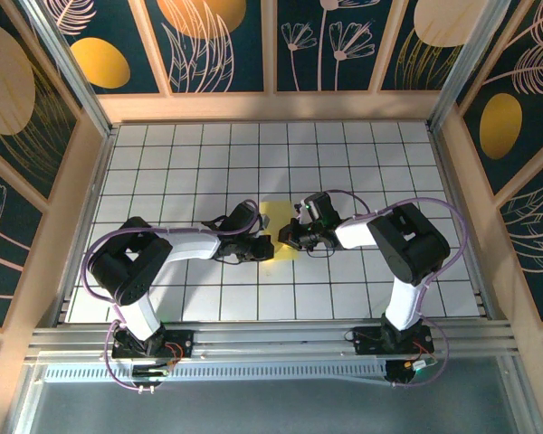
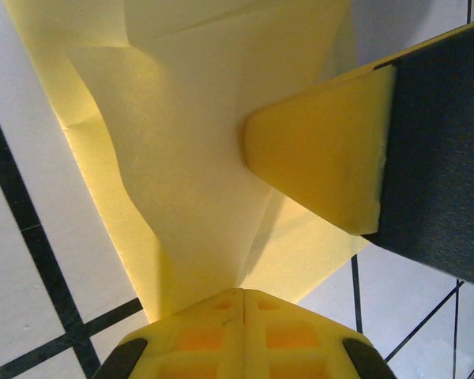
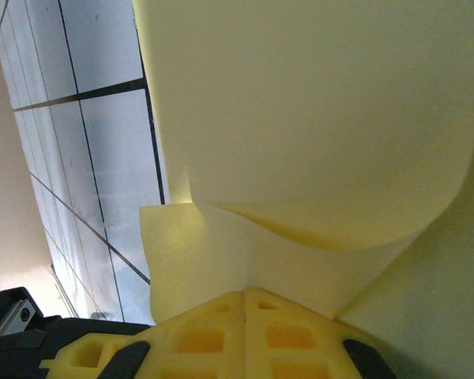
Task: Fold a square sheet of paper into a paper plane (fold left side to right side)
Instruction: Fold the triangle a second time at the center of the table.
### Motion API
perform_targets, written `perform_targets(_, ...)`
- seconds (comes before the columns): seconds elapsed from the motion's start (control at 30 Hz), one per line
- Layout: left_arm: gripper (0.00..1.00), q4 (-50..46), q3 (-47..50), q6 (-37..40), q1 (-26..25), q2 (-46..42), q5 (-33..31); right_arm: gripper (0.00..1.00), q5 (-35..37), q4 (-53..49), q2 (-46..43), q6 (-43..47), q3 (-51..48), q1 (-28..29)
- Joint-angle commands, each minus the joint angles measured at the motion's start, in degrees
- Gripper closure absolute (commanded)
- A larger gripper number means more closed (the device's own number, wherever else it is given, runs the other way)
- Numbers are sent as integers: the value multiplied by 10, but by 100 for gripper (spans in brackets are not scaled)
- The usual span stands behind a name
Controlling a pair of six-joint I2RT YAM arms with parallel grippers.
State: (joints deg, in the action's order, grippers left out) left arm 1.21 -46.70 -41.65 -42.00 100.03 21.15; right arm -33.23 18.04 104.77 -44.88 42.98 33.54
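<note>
The yellow square sheet of paper (image 1: pixel 279 228) lies mid-table between both grippers, bent and creased rather than shaped like a paper plane. My left gripper (image 1: pixel 264 246) meets it from the left, jaws shut; in the left wrist view the paper (image 2: pixel 189 142) rises from the shut tips (image 2: pixel 243 292), a crease running into their seam. My right gripper (image 1: pixel 291 237) comes from the right, also shut. In the right wrist view the paper (image 3: pixel 316 118) curls over above the shut tips (image 3: pixel 245 294). One of the right gripper's fingers (image 2: pixel 324 158) rests against the sheet in the left wrist view.
White gridded tabletop (image 1: pixel 199 163) is ringed by wooden-framed dark wall panels (image 1: pixel 217 45) with painted orange ovals. Both arms' elbows (image 1: pixel 127 262) (image 1: pixel 412 240) hang over the near half of the table. An aluminium rail (image 1: pixel 271 339) runs along the near edge.
</note>
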Motion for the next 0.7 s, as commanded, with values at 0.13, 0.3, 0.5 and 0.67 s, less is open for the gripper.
perform_targets(0.13,97,-22,6,8,3,5,-7,100,18,-47,27,18,-6,5)
perform_targets(0.3,97,-19,7,11,3,11,1,100,16,-46,24,20,-4,5)
perform_targets(0.5,97,-12,10,13,3,15,16,100,16,-51,25,23,1,5)
perform_targets(0.67,98,-9,19,12,3,15,26,100,16,-54,26,25,4,5)
